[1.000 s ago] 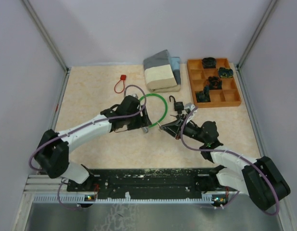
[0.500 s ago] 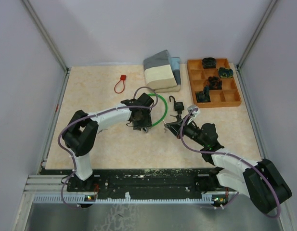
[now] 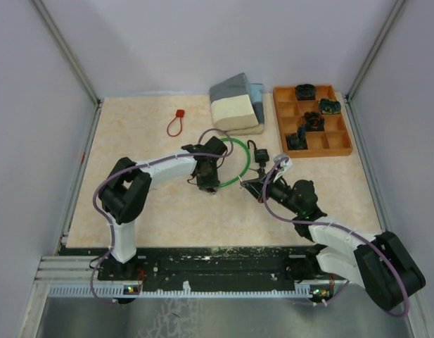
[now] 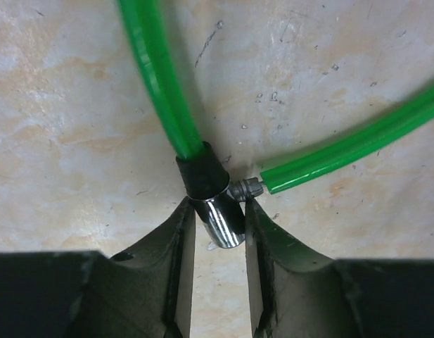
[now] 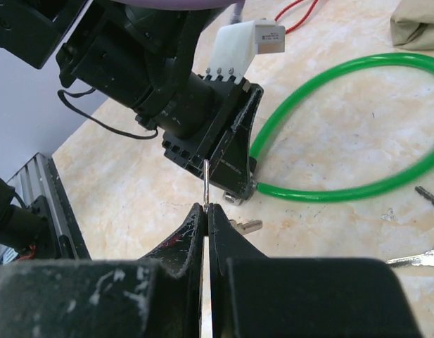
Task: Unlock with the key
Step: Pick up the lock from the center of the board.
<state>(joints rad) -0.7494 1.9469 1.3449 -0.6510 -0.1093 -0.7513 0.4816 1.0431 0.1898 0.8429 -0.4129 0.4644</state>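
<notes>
A green cable lock (image 3: pixel 239 160) lies looped mid-table. In the left wrist view its cable (image 4: pixel 160 77) runs into a black and chrome barrel (image 4: pixel 224 224). My left gripper (image 4: pixel 219 205) is closed on that barrel, a finger on each side; it also shows in the top view (image 3: pixel 208 176). My right gripper (image 5: pixel 206 206) is shut on a thin key (image 5: pixel 205 182) that stands up edge-on from the fingertips, a short way in front of the barrel end (image 5: pixel 234 196). The right gripper also shows in the top view (image 3: pixel 253 184).
A loose key (image 5: pixel 246 225) lies on the table by the right fingertips, more keys (image 5: pixel 413 259) to the right. A small black padlock (image 3: pixel 259 153), a red loop tag (image 3: pixel 176 123), a beige and grey stack of folded cloth and an orange tray (image 3: pixel 337 144) with dark parts stand behind.
My left arm has folded in and its gripper has come down onto the barrel of the green lock. My right gripper has shifted slightly right with the key.
</notes>
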